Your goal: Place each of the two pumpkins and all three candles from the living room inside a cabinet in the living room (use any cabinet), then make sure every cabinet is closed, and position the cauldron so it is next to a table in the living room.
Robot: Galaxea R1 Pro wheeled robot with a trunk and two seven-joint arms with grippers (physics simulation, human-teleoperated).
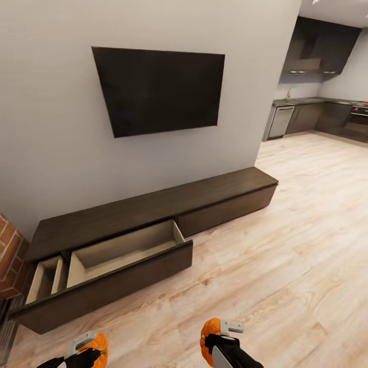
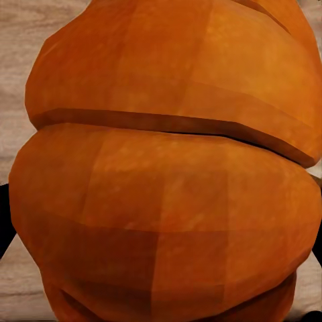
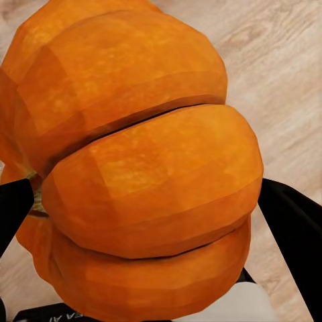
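Ribbed orange pumpkins [image 2: 168, 174] [image 3: 141, 174] sit clamped in left pincer [image 1: 87, 350] and right pincer [image 1: 217, 340].

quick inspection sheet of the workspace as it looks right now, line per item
surface: pale wood floor runs up to the cabinet; no table seen
job's things: low dark cabinet against the wall, its left drawer pulled open with both pale compartments empty; right drawer front shut; left pumpkin and right pumpkin are each held; candles and cauldron nothing seen
clutter: nothing seen
grippers: left gripper shut on the left pumpkin; right gripper shut on the right pumpkin, dark fingers at its sides
cables: nothing seen
surroundings: wall-mounted TV above the cabinet, brick edge at far left, kitchen beyond at right
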